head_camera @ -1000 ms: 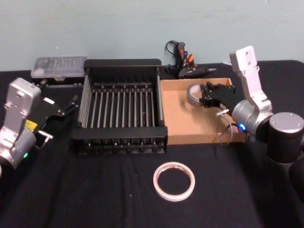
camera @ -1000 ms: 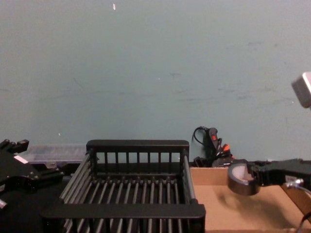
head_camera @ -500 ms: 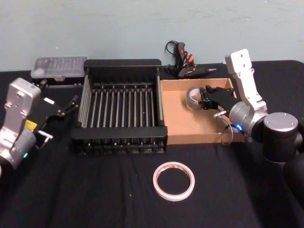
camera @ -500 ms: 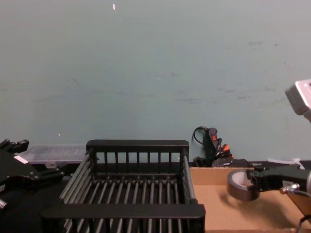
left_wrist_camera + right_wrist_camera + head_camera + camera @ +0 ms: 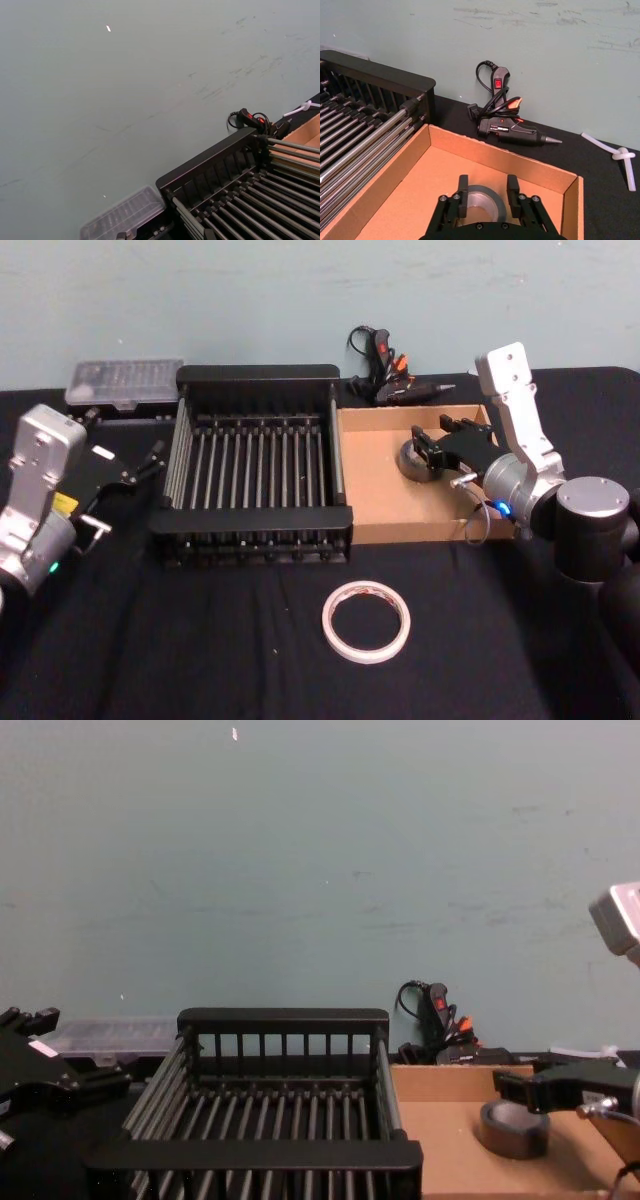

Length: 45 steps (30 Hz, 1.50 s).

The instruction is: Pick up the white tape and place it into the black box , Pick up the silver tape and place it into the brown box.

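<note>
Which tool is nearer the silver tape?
Right. The right tool straddles the silver tape inside the brown box; the left tool is parked beside the black box.

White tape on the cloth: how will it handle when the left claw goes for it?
The white tape is a thin, wide ring lying flat on the black cloth, so it looks light and unlikely to roll. Its low wall gives little to pinch from the side; gripping across the rim may work better. A thin ring could flex slightly if squeezed. The left claw is beside the black box.
</note>
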Available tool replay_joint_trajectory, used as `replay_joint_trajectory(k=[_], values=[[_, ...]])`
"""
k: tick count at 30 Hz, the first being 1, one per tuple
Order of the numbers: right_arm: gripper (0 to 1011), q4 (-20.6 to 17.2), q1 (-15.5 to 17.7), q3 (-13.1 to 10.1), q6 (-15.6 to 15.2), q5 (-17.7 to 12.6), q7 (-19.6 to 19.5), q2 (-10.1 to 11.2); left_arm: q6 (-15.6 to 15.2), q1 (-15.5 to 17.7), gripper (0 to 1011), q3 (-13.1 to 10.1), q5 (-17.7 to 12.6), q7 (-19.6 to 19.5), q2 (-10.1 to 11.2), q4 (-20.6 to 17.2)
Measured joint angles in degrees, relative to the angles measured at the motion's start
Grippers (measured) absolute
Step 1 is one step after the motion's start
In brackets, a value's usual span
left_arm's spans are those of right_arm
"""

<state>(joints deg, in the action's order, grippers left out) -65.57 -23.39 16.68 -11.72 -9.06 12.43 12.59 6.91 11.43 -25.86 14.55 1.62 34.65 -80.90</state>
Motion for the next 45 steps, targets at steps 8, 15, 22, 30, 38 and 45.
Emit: replay_joint_trajectory(k=[8,15,22,30,38,45], values=[[722,-0.1,0.0,0.0,0.0,-0.1,0.0,0.0,0.0,0.0,1001,0.0,0.0,0.0,0.0,0.0],[913,-0.1,0.1,0.0,0.0,-0.1,0.1,0.1,0.0,0.0,1001,0.0,0.0,0.0,0.0,0.0],[1002,-0.1,0.1,0.0,0.0,-0.1,0.1,0.1,0.0,0.0,1001,0.0,0.0,0.0,0.0,0.0],[1002,-0.2,0.1,0.0,0.0,-0.1,0.1,0.1,0.0,0.0,1001,0.0,0.0,0.0,0.0,0.0],[1002,-0.7,0.4,-0.6,0.1,-0.1,0.5,0.0,0.0,0.0,1001,0.0,0.0,0.0,0.0,0.0],[1002,-4.9,2.7,-2.1,-0.3,-0.4,1.5,0.6,0.0,0.0,1001,0.0,0.0,0.0,0.0,0.0]])
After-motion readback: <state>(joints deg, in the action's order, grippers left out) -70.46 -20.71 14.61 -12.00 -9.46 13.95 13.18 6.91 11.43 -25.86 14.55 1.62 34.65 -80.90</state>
